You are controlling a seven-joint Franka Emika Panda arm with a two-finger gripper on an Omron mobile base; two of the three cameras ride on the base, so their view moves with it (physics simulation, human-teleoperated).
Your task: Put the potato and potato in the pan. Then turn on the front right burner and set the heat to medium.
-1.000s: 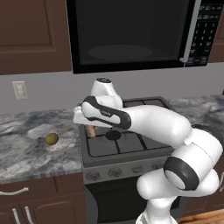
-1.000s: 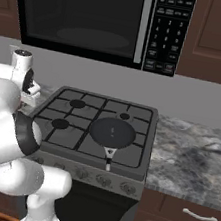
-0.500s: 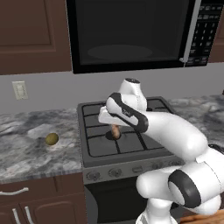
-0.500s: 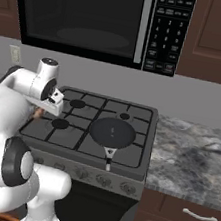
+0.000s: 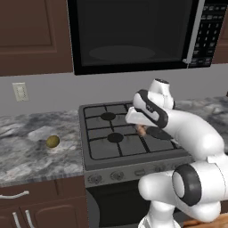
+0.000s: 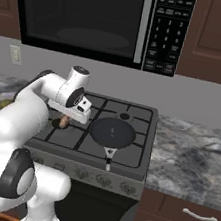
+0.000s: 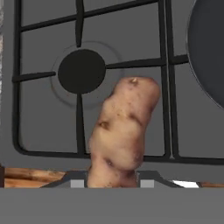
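Potato number one, the elongated orange-brown potato (image 7: pixel 121 131), sits pinched between the two fingers of the gripper (image 7: pixel 111 181), its lower end wedged between the tips at the bottom of the hand view. Its long axis runs straight out along the gripper's own line, leaning slightly toward the right of that view, so the free, rounded end points away from the hand and down at the stove (image 7: pixel 43 127). Beyond that free end lies a black grate, with a round burner cap (image 7: pixel 82 71) off to the upper left of the potato as the hand sees it. To the hand's far right the curved dark rim of the pan (image 7: pixel 205 57) cuts into the frame; potato and pan are clearly apart. In the right base view the gripper (image 6: pixel 65 120) hangs over the left half of the stove, the brown lump showing just under it, and the pan (image 6: pixel 112 132) sits on the burner beside it, its handle pointing to the front edge. From the left base view the round olive-yellow potato (image 5: pixel 53 141) rests on the grey marbled counter (image 5: pixel 26 151), well apart from the hand, past the stove's edge.
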